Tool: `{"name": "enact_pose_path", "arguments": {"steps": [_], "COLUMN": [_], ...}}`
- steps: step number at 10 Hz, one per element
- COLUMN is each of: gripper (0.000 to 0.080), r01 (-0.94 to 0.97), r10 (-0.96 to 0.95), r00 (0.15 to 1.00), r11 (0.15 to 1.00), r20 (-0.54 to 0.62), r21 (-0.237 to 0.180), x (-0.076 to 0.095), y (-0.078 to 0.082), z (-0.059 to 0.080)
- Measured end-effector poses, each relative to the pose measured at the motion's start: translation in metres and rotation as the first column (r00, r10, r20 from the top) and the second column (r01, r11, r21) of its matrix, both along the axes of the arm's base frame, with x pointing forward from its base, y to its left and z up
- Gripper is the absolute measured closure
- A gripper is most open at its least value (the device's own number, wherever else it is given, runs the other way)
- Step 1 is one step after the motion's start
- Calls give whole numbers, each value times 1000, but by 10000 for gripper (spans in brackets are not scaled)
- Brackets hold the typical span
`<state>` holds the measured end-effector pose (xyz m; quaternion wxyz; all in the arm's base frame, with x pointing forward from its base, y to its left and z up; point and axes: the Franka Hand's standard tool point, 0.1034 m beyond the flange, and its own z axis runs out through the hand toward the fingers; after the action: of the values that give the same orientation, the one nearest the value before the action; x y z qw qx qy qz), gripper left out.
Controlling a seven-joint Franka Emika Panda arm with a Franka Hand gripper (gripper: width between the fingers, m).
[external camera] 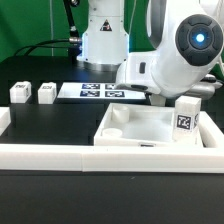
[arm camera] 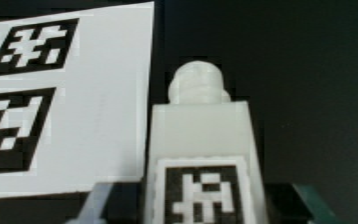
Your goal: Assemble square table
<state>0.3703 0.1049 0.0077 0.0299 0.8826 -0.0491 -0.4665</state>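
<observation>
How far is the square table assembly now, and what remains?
Done: the table top lies placed, one leg fitted in its right corner. In hand: the tool straddles one leg beside the marker board; a firm grip is unclear. Left: two loose legs on the exterior view's left.

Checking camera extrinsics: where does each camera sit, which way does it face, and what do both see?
Exterior view: off the arm, low behind the border wall, facing across the square table top to the arm, whose base and links show.
Wrist view: on the wrist, looking along the jaws at a tagged leg beside the marker board; both jaw tips show.
Shared: the marker board.
</observation>
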Motion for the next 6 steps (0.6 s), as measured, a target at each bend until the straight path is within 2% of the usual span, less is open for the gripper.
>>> {"name": "enact_pose_path", "arguments": {"steps": [1, 2, 3, 4, 5, 6], "gripper": [513, 513, 512, 512, 512, 512], "r01": [1, -21, -34, -33, -38, -46], "r10": [-1, 22, 33, 26, 28, 33], "r00": [1000, 1000, 999, 993, 990, 986], "r11": [1000, 999, 998, 998, 997, 996], "r20": [0, -8, 37, 111, 137, 161], "r21": [0, 24, 48, 59, 74, 80], "x": [0, 5, 31, 45, 45, 52], "y": [0, -7, -24, -38, -55, -72], "z": [0, 7, 36, 64, 84, 95]}}
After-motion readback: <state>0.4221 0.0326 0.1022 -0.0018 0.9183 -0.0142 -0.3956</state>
